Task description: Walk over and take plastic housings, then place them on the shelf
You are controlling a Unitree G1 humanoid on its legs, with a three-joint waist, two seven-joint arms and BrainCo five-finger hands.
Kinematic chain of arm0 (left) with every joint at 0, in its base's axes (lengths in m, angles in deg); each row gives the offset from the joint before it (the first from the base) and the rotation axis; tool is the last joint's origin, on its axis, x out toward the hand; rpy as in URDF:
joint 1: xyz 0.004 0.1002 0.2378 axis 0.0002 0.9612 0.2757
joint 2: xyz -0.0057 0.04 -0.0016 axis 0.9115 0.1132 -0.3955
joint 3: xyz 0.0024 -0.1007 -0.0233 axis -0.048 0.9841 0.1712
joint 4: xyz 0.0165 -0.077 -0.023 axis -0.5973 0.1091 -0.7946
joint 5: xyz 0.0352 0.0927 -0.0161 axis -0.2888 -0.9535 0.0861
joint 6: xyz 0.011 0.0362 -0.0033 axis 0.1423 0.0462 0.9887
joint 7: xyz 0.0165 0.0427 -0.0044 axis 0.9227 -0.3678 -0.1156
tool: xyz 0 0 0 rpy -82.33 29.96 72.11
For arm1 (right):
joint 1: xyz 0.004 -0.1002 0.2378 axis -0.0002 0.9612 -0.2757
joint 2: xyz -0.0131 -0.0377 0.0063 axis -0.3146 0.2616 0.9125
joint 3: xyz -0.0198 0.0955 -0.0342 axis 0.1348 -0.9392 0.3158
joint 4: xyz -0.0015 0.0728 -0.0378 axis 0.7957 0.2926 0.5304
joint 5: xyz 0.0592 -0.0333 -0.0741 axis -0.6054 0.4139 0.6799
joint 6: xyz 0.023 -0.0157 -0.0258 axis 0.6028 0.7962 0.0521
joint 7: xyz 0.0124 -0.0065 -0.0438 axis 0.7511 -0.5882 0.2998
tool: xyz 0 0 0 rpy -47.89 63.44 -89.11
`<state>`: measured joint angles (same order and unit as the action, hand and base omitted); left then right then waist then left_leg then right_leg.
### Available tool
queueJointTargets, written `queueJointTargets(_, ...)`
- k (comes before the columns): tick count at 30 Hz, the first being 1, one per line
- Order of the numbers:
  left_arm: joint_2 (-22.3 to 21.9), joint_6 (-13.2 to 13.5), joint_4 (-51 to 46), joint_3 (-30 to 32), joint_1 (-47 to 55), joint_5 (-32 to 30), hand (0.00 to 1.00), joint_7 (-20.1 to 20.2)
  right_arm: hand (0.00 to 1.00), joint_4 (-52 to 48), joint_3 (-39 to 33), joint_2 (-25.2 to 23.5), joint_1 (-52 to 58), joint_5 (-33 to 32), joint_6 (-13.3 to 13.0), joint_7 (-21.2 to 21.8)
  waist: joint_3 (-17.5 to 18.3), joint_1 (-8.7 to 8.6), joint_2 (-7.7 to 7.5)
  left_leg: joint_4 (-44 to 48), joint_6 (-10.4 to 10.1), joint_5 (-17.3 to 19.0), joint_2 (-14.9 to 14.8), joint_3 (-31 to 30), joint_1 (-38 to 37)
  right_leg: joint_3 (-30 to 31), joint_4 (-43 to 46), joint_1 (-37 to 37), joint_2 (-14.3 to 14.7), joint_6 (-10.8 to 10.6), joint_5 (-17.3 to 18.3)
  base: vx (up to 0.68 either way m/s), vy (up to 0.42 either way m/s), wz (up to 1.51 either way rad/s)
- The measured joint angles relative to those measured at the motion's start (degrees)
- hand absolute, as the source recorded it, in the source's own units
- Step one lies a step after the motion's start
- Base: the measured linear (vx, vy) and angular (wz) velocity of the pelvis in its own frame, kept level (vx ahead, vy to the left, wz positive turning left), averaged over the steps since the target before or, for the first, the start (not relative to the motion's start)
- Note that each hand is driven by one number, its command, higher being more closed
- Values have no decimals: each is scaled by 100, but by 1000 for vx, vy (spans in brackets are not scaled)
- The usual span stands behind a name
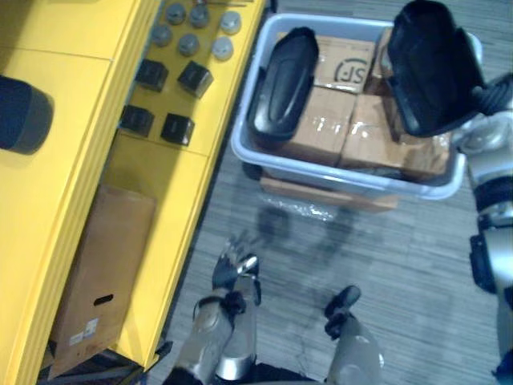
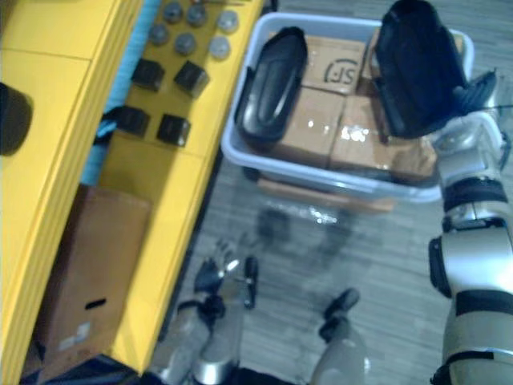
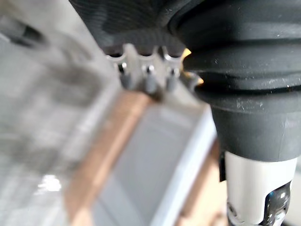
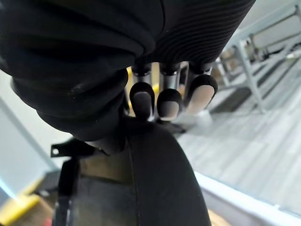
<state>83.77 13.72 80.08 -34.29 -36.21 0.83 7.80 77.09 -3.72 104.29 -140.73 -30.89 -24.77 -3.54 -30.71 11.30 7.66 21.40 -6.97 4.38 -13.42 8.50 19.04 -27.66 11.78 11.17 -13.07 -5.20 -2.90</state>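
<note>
The robot's right hand [image 4: 167, 102] is gripping a large black curved plastic housing [image 1: 433, 64], its dark-tipped fingers curling over the shell's rounded back and pressing on it. It is holding the housing tilted up above the far right corner of the pale grey plastic tub [image 1: 321, 171], which probably keeps the shell clear of the rim and of the load underneath while it is being taken out.

A second black plastic housing [image 1: 284, 80] of the same shape is lying inside the tub along its left wall, resting on the brown taped cardboard boxes [image 1: 325, 124] that are filling the tub; it looks to be waiting for a later trip.

To the left of the tub, the yellow metal shelf [image 1: 72, 160] is standing close by, with small black blocks [image 1: 195, 78] and grey round discs [image 1: 188, 42] sitting on the part nearest the tub, so a housing would likely need one of the barer surfaces further from it.

The left hand [image 1: 235, 269] is hanging on the near side of the tub, low over the floor, fingers relaxed and holding nothing, seemingly free to steady a load or take the second shell.
</note>
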Motion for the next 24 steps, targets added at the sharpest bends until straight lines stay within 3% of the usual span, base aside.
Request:
queueJointTargets(5,-137,-120,148,18,-853,15,0,-548,100,-362,-15,-447,-108,198,-299,-567,6,-255,-266,-192,-50,-149,-74,133,-31,127,-48,156,95,88,-79,-45,-26,-15)
queueJointTargets(9,-159,-142,386,142,-1346,21,0,-702,100,-1082,-163,-775,-55,370,-530,-852,4,-430,-428,-407,-87,-245,-99,306,-241,270,-77,158,139,118,-102,7,-20,-19)
queueJointTargets(14,-109,-193,699,586,-2314,25,0,-858,100,-2993,-425,-1468,1013,765,-1221,-1312,27,-763,-732,-723,-142,-311,-102,630,-736,546,-177,4,188,121,-139,25,-3,-25)
queueJointTargets(18,-75,-191,818,702,-2692,26,0,-953,100,-4066,-403,-2036,2032,1154,-1634,-1316,138,-1015,-966,-984,-186,-339,-90,965,-1174,779,-335,-151,231,112,-196,29,17,-31)
queueJointTargets(22,-97,-180,992,727,-2753,23,0,-1026,100,-4169,-334,-2209,2449,1309,-1733,-1302,188,-1185,-1028,-1147,-195,-362,-77,1121,-1483,885,-479,-339,269,97,-254,8,21,-19)
queueJointTargets(24,-118,-10,1032,753,-2739,-48,0,-1158,100,-4168,-251,-2236,2749,1369,-1740,-1270,343,-1225,-1030,-1194,-202,-368,-73,1179,-1518,911,-542,-349,294,93,-284,3,-2,-12)
